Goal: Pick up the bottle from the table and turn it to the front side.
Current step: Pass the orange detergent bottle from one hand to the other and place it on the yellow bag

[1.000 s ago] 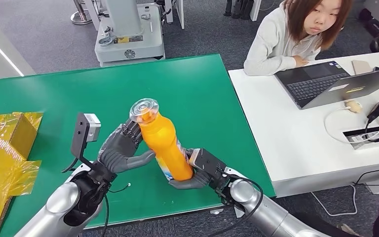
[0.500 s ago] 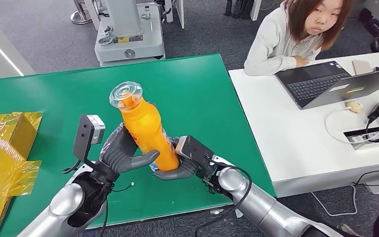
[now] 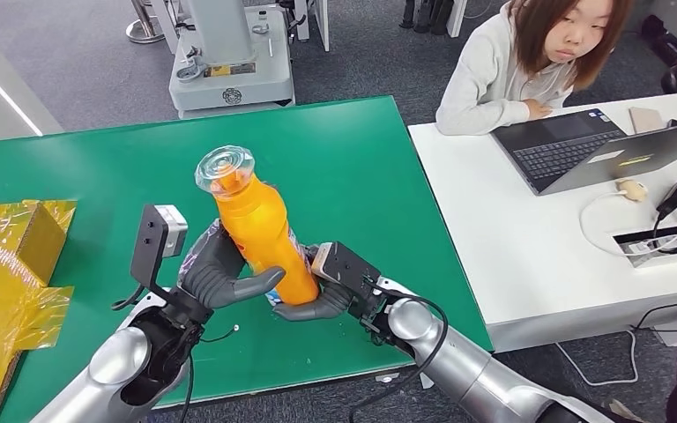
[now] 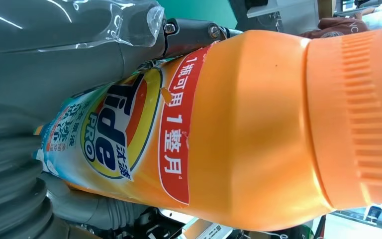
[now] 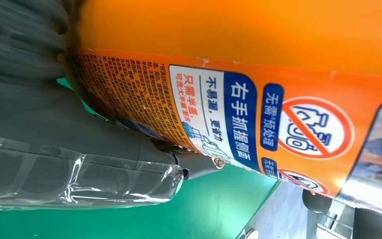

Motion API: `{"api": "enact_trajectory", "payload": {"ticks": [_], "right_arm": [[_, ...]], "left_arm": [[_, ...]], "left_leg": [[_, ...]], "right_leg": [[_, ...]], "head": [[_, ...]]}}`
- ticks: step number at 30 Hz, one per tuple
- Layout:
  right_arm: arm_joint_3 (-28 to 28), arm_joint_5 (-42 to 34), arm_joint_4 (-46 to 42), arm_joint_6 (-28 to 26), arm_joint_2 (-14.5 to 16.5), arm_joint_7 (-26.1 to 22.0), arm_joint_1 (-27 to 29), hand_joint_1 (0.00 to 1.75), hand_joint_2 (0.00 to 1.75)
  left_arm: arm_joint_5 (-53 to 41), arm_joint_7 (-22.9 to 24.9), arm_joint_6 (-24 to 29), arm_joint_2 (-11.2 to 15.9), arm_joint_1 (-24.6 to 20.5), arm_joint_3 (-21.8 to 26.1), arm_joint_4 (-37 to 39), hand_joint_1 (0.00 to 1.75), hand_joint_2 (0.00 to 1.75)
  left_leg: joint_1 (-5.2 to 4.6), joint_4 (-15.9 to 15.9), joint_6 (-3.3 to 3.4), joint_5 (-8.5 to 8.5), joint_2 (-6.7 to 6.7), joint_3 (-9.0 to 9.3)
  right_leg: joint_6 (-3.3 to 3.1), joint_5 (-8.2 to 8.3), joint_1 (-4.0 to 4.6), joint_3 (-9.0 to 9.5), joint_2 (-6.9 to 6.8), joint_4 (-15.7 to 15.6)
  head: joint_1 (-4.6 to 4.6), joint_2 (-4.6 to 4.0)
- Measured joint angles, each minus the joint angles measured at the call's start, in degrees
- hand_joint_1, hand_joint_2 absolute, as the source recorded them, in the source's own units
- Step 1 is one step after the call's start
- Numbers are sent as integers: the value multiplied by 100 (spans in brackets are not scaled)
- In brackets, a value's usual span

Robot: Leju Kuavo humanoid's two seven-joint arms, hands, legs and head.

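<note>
Both hands grip the orange Tide detergent bottle [image 3: 260, 238] above the green bench [image 3: 344, 167]: left hand [image 3: 220, 273] on one side, right hand [image 3: 322, 295] at its base. Beside the bench stands a white desk [image 3: 529, 256], with grey floor [image 3: 70, 53] beyond.

Robotics lab: laptop desk [image 3: 529, 264], machine base [image 3: 229, 79]

A yellow cardboard box [image 3: 19, 231] wrapped in crinkled yellow film sits at the green table's [image 3: 344, 159] left edge. Beside it stands a white desk [image 3: 529, 256] bearing an open laptop [image 3: 582, 145] and cables [image 3: 670, 220]; a person in a white hoodie [image 3: 516, 62] leans on it.
</note>
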Motion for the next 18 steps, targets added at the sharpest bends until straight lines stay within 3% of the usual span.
{"api": "enact_trajectory", "payload": {"ticks": [7,8,11,12,18], "right_arm": [[180,22,234,57,127,111,-185,175,175],[207,22,291,57,134,110,-210,175,175],[286,31,453,45,150,104,-273,175,175],[316,51,510,26,160,102,-300,175,175],[444,141,841,-108,245,49,-421,175,175]], "left_arm": [[148,210,52,11,-144,-7,57,0,175],[203,244,20,17,-149,-7,63,8,175],[262,289,-25,38,-150,-7,80,139,175],[268,289,-26,44,-153,-7,91,175,175],[411,324,-51,116,-219,-7,219,175,175]], "left_leg": [[0,0,0,0,0,0],[0,0,0,0,0,0],[0,0,0,0,0,0],[0,0,0,0,0,0],[0,0,0,0,1,1]], "right_leg": [[0,0,0,0,1,1],[0,0,0,0,0,1],[0,0,0,0,0,1],[0,0,0,0,1,1],[0,0,0,-2,2,0]], "head": [[0,0],[1,0],[1,0],[0,0],[0,0]]}}
